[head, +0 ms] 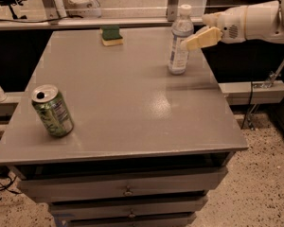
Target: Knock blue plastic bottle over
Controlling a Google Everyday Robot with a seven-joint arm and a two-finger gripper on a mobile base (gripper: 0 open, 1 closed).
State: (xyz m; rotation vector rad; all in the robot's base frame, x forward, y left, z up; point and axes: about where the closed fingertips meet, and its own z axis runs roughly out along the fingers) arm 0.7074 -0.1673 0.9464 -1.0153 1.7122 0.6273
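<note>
"On the far right of the grey table (pixel 132 108), what is pictured?"

"The blue plastic bottle (pixel 178 56) stands upright there, white cap on top and white label towards the camera. The robot's white arm (pixel 255 20) reaches in from the right edge of the scene, and its tan gripper (pixel 189 42) is level with the bottle's shoulder."

"Is the gripper touching the bottle?"

"Its tip overlaps the bottle's upper part in this view, but contact cannot be confirmed. The gripper is spread."

"What else is on the table?"

"A green soda can (pixel 52 110) stands near the front left corner, well apart from the bottle, with its opened top showing. A green-and-yellow sponge (pixel 111 35) lies by the far edge, left of the bottle. Drawers (pixel 128 191) with small knobs run below the tabletop, and speckled flooring (pixel 270 183) shows to the right."
</note>
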